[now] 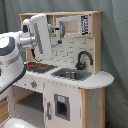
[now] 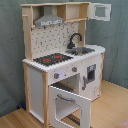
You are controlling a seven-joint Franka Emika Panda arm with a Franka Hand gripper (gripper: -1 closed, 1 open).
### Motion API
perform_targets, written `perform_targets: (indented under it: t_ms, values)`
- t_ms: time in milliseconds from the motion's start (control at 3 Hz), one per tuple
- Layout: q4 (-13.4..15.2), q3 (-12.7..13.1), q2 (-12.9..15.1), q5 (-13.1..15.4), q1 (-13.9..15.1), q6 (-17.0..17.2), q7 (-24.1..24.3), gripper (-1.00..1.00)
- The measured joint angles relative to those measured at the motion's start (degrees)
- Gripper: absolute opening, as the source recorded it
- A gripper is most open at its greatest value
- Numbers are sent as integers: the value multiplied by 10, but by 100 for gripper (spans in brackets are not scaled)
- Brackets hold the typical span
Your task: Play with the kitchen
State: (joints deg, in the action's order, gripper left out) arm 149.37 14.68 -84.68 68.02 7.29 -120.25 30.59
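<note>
While the arm (image 1: 35, 37) fronts the kitchen (image 2: 62, 60), I cannot tell its gripper's state.

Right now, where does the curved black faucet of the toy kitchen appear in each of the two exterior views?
First exterior view: the curved black faucet stands right of centre, behind the sink.
Second exterior view: the faucet is above centre, slightly towards the second exterior view's right, in front of the pegboard back.
Shared landmark: the black-red stovetop, beside the sink in both exterior views.
</note>
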Motion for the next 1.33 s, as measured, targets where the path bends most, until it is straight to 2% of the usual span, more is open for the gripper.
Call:
perform_targets:
  t_ms: [667,1000,1333]
  values:
    - [-5,-90,5,49,2,-104,-7,-100]
    - [-5,-125,8,67,2,-145,-13,-100]
    - [-4,-162,23,83,2,-188,-18,-100]
